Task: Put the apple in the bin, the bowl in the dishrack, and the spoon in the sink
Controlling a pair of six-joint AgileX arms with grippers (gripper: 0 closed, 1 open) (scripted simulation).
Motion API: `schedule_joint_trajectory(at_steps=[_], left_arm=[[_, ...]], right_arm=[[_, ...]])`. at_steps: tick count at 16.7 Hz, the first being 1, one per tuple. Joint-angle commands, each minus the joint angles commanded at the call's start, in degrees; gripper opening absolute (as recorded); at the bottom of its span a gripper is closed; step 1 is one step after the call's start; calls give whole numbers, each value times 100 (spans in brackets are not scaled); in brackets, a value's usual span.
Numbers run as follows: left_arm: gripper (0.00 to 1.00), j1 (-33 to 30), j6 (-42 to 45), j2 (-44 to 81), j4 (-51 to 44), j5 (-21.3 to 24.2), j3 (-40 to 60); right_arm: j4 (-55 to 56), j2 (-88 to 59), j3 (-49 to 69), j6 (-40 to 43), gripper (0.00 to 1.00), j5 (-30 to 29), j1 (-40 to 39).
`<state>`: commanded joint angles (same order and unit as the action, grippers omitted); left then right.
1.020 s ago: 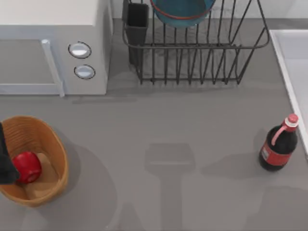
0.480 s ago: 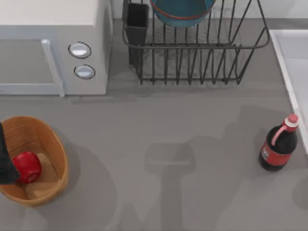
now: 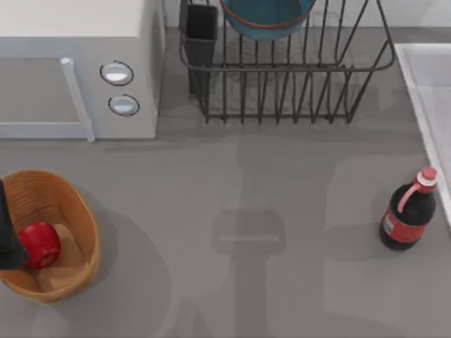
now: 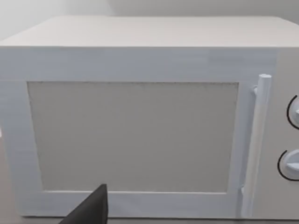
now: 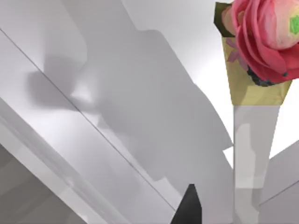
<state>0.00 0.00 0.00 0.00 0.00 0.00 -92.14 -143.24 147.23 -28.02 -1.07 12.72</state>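
Small glossy red apple (image 3: 39,243) lies inside the oval tan woven wicker bin (image 3: 79,211) at the grey table's (image 3: 232,183) left edge. Blue-glazed round bowl (image 3: 266,15) sits in the dark wire dishrack (image 3: 282,67). Left tool (image 3: 8,236) sits at the bin's left rim; cannot tell its state. White rectangular sink (image 3: 430,91) at right.

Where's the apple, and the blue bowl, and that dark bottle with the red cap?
apple (image 3: 39,243): top view, middle of its red skin, inside the bin.
bowl (image 3: 266,21): top view, blue wall, in the dishrack.
bottle (image 3: 406,218): top view, dark body near the red label.
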Motion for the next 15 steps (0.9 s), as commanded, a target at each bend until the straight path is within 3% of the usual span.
schedule_joint_trajectory(at_steps=[6, 15], left_arm=[[100, 0, 0, 0, 0, 0, 0], [100, 0, 0, 0, 0, 0, 0]], right_arm=[[-495, -1292, 1774, -307, 0, -10, -326], [-599, -1550, 2097, -339, 0, -8, -318]])
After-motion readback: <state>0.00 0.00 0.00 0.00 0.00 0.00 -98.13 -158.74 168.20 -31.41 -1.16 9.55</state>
